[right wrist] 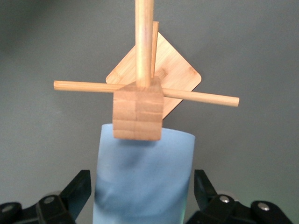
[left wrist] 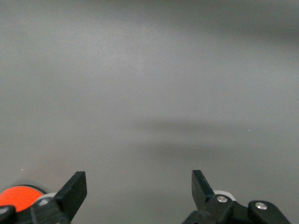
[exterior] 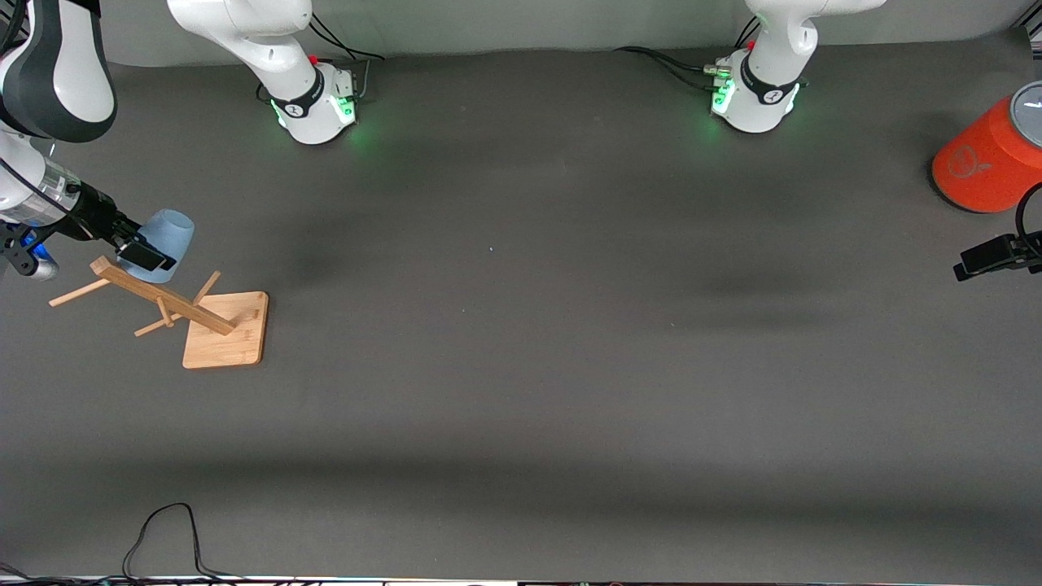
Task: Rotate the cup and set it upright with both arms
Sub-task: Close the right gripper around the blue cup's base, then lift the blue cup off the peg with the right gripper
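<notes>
Cup point(exterior: 167, 241) at the right arm's end of the worktop point(exterior: 521, 366), beside the top of a wooden peg rack point(exterior: 203, 321). Right gripper point(exterior: 142, 254) straddles the cup, fingers spread, a gap visible each side. Left gripper point(left wrist: 139, 191) waits near the orange cylinder point(exterior: 989, 159), fingers wide open, holding nothing.

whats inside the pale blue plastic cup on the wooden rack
Nothing can be confirmed: the pale blue plastic cup hangs on the wooden peg rack between the right gripper fingers, and the rack's square post top covers its mouth. Any peg inside is hidden.
</notes>
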`<action>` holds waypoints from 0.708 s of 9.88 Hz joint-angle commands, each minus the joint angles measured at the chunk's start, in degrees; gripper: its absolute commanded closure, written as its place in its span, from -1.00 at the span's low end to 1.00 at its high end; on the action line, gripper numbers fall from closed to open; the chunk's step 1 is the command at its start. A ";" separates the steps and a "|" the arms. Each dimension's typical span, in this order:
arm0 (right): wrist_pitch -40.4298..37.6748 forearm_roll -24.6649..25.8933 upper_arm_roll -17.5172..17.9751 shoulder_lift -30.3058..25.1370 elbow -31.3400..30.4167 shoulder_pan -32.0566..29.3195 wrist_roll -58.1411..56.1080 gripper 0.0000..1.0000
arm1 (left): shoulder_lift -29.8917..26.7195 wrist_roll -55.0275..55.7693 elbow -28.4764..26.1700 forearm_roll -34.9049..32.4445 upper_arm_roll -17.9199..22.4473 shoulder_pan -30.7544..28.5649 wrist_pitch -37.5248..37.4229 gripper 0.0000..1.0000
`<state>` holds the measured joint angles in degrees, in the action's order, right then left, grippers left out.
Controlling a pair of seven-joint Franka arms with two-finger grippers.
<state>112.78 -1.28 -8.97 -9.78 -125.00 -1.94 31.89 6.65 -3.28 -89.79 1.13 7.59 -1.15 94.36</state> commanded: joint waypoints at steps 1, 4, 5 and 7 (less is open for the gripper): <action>1.04 -1.18 -0.26 -1.29 -1.03 0.18 0.37 -0.13 | -0.50 0.73 -0.65 -0.69 0.15 0.53 0.82 -1.00; 0.86 -1.18 -0.26 -1.56 -0.95 0.18 0.11 -0.06 | -0.50 0.73 -0.65 -0.69 0.15 0.53 0.82 -1.00; 0.42 -1.18 -0.35 -2.08 -0.77 0.18 0.11 -0.06 | -0.50 0.73 -0.65 -0.69 0.15 0.53 0.82 -1.00; -2.29 -1.18 -0.70 -4.88 -0.68 0.27 0.63 -0.06 | -0.50 0.73 -0.65 -0.69 0.15 0.53 0.82 -1.00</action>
<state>112.19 -1.28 -9.25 -11.14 -125.03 -1.94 31.89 6.65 -3.28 -89.79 1.13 7.58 -1.15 94.42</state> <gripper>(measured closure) 0.185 0.000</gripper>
